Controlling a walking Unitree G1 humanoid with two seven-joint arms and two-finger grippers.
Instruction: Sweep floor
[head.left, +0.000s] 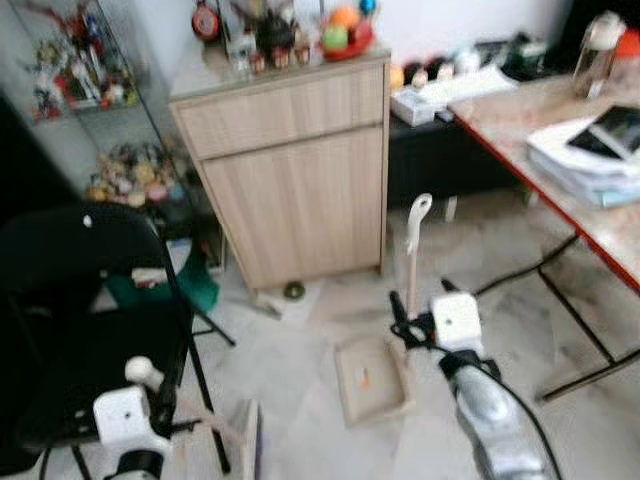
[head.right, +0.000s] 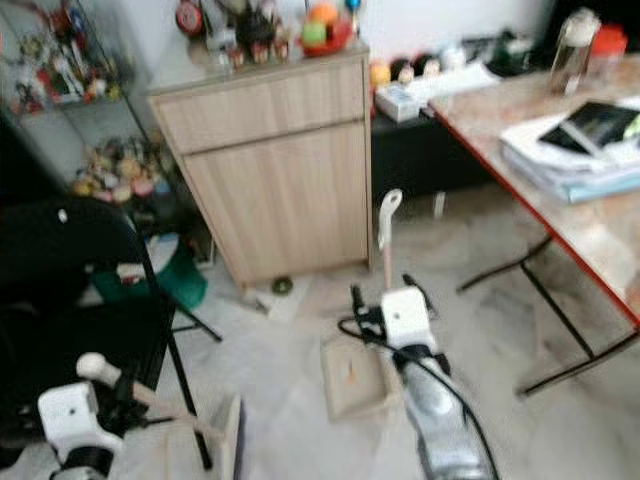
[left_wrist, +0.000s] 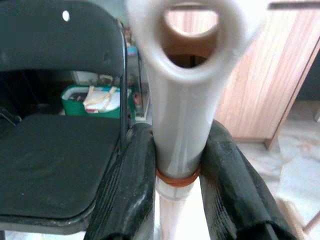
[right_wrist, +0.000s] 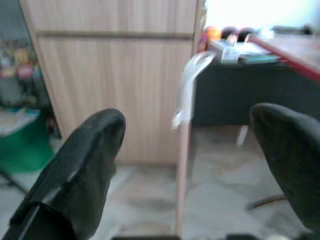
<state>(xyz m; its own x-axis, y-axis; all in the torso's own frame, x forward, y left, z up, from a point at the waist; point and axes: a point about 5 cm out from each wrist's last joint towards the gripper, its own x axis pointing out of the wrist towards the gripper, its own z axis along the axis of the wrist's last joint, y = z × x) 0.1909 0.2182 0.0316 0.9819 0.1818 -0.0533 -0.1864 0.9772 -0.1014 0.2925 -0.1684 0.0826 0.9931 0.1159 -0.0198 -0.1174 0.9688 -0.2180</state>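
Both tools are standing ready: the left pincer (left_wrist: 180, 190) is clamping the broom handle (left_wrist: 182, 115), the right pincer (right_wrist: 185, 165) is hovering apart behind the dustpan's (head.left: 373, 382) upright handle (head.left: 414, 240), one orange scrap is lying inside, floor sweeping seemingly partway.

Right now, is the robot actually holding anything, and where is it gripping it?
The left gripper is shut on the broom handle near its looped top end. The right gripper is open around the dustpan handle, not clamping it.
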